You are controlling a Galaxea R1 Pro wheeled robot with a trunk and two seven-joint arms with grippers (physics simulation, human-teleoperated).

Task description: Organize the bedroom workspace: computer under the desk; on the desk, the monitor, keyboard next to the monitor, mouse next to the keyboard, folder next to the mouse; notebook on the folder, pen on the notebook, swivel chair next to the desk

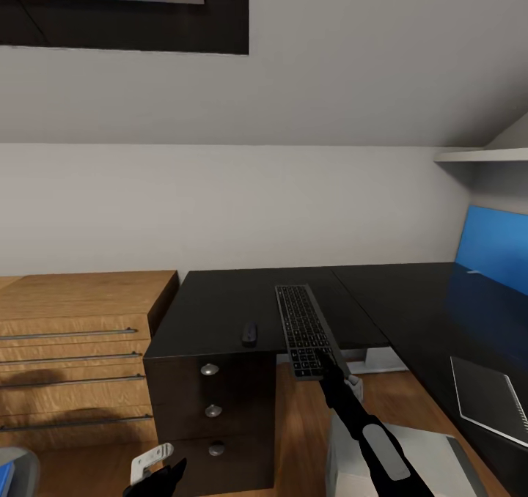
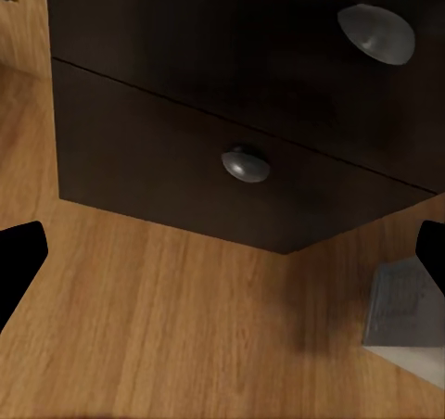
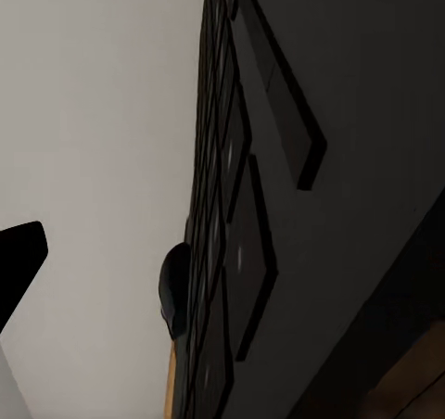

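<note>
Head view: right tool (image 1: pixel 328 363) is open at the keyboard's (image 1: pixel 302 328) near end — stiff, light, best pinched by its edge — over the desk (image 1: pixel 213 306), mouse (image 1: pixel 249 333) beside it. Left wrist view: tool spread above drawer knob (image 2: pixel 246 164).

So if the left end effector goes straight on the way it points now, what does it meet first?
Probably the dark drawer unit: the left wrist view looks at its lower drawer fronts, near the round knob. The wooden floor lies below that line, though depth is unclear.
</note>
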